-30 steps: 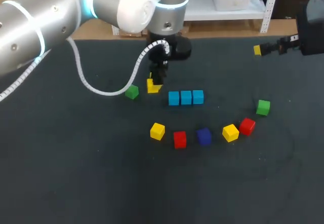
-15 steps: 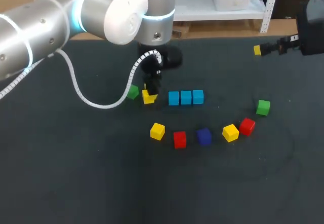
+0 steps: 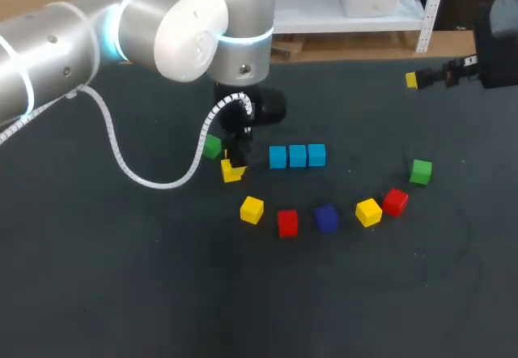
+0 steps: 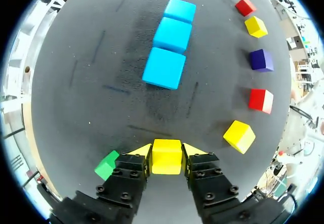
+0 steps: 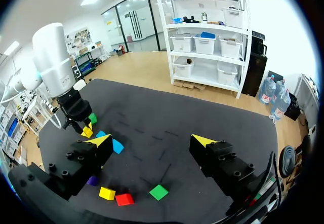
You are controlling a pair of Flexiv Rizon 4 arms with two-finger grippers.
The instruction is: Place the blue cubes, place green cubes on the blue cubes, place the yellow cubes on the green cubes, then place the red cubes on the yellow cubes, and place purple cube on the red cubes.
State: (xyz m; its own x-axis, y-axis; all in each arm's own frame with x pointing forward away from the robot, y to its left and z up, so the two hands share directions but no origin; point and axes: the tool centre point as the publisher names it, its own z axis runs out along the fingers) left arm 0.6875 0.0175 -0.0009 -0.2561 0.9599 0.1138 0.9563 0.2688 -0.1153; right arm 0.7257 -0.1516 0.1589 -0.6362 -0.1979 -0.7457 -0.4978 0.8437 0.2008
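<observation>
Snugly, smooth yellow cube [image 4: 166, 159] in left tool [image 4: 167, 151]

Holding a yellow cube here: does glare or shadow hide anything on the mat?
Head view: even light, no glare on the mat. Left wrist view: the yellow cube in the left hand is evenly lit, nothing hidden. Right wrist view: no glare either.

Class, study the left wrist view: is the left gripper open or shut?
The left gripper is shut on a yellow cube: both fingertips touch its opposite sides.
</observation>
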